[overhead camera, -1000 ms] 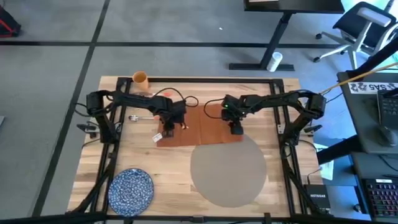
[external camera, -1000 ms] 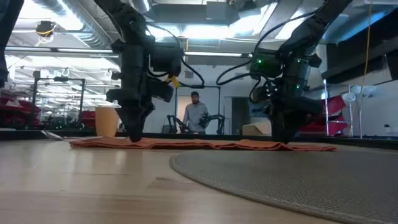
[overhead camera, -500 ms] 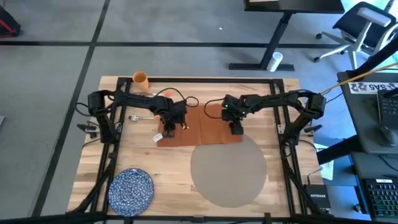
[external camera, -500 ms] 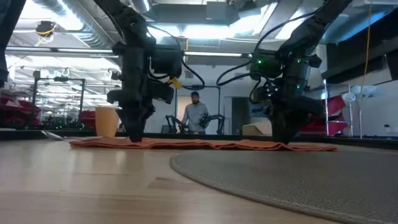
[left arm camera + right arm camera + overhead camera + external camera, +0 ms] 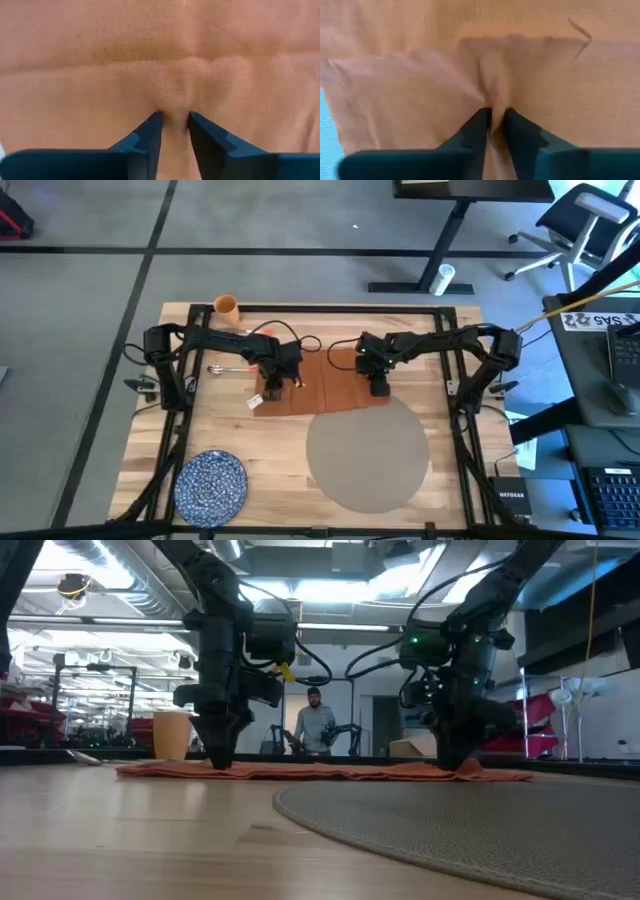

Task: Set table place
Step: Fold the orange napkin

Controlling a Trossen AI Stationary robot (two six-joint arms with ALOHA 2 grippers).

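A rust-red napkin (image 5: 322,383) lies flat on the table (image 5: 250,445), just beyond the far rim of the round grey-beige placemat (image 5: 365,455). My left gripper (image 5: 270,390) stands over the napkin's left part, pointing down and shut on a small ridge of its cloth. My right gripper (image 5: 380,388) does the same on the napkin's right part. In the low view the left gripper (image 5: 220,765) and the right gripper (image 5: 455,768) both reach down to the napkin (image 5: 330,772). My left gripper pinches a small raised fold of the napkin (image 5: 175,107) between its two fingertips (image 5: 156,127), from above, pointing down. The rest of the cloth lies on the table. My right gripper pinches a like fold (image 5: 495,107) near the napkin's right near edge between its fingertips (image 5: 481,122), from above. The cloth puckers there and otherwise lies flat.
A blue speckled plate (image 5: 212,485) sits at the near left corner. An orange cup (image 5: 226,306) stands at the far left, and a metal utensil (image 5: 225,368) lies left of the napkin. A person (image 5: 315,725) stands in the room beyond the table.
The napkin's two ends have drawn in slightly, and a small bump of cloth has risen at my right gripper. Both arms have stayed nearly in place.
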